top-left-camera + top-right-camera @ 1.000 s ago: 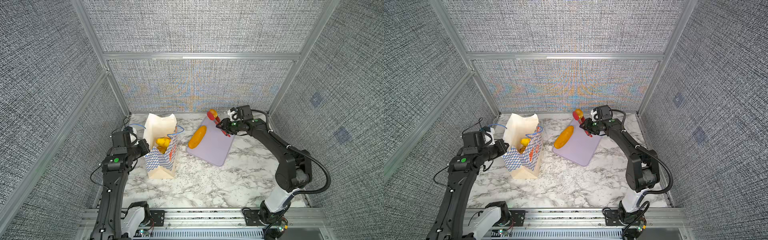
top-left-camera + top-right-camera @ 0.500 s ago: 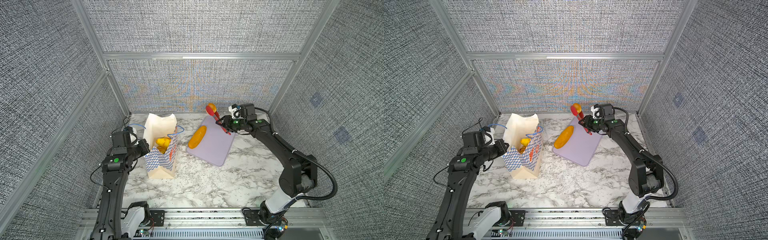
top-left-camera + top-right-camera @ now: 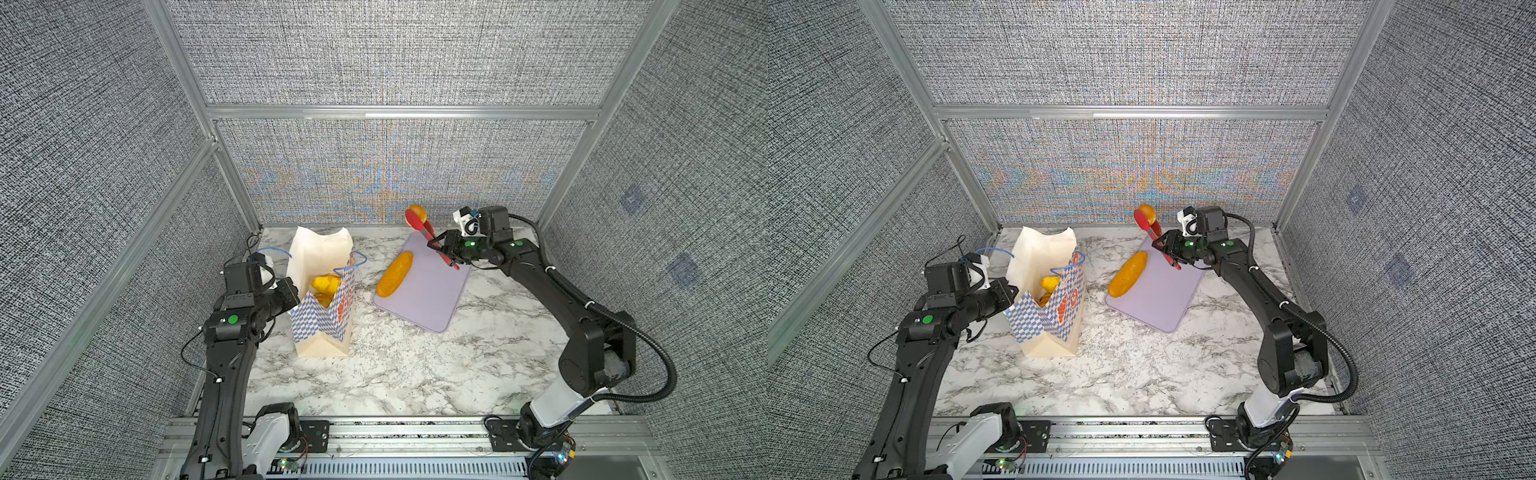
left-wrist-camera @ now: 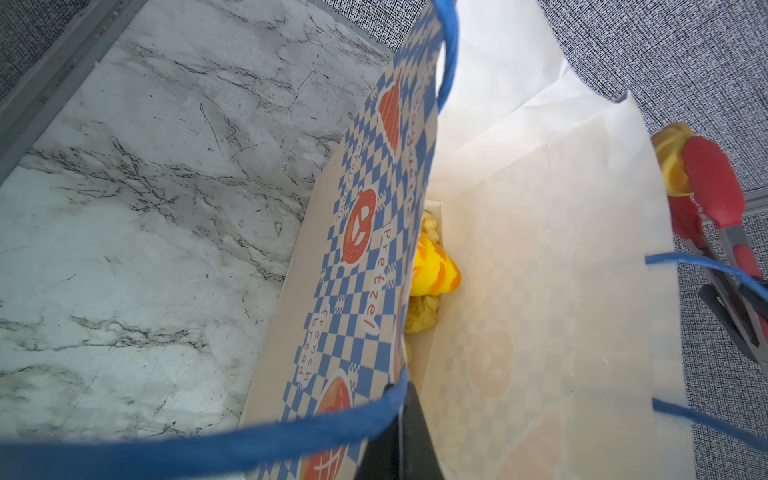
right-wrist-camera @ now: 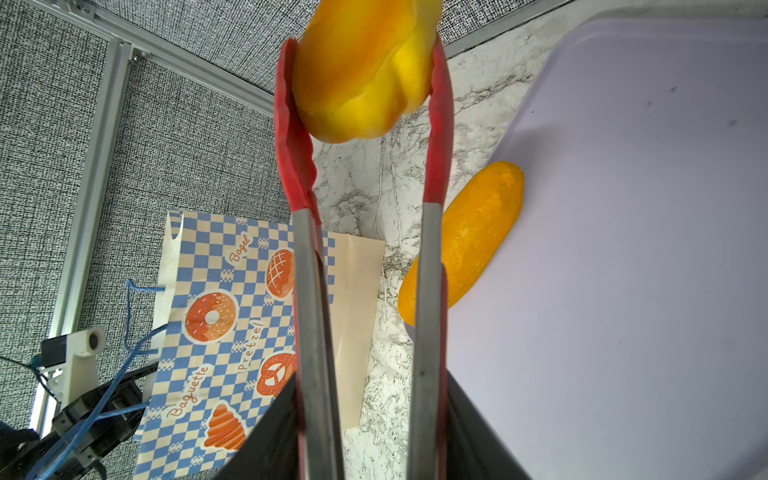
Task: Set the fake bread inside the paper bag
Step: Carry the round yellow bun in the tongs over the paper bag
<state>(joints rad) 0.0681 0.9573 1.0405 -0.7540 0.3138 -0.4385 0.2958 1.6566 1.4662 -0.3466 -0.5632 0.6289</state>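
Note:
The paper bag (image 3: 322,316) stands open at the left, with fake bread (image 3: 326,284) showing inside it. My left gripper (image 4: 401,432) is shut on the bag's rim, and in a top view it (image 3: 295,291) sits at the bag's left edge. Over the tray's far end my right gripper (image 3: 442,249) is shut on the red tongs (image 3: 428,232). The tongs (image 5: 307,291) pinch a yellow bun (image 5: 361,70) in the air. A long orange loaf (image 3: 395,274) lies on the tray's left edge.
The lavender tray (image 3: 428,295) lies flat on the marble table (image 3: 407,365), right of the bag. Grey fabric walls with aluminium frame posts close in the back and both sides. The bag's blue cord handles (image 4: 446,50) loop around its mouth.
My right gripper has lifted the tongs and bun a little higher and slightly leftward above the tray's far end. The left gripper and bag have not moved.

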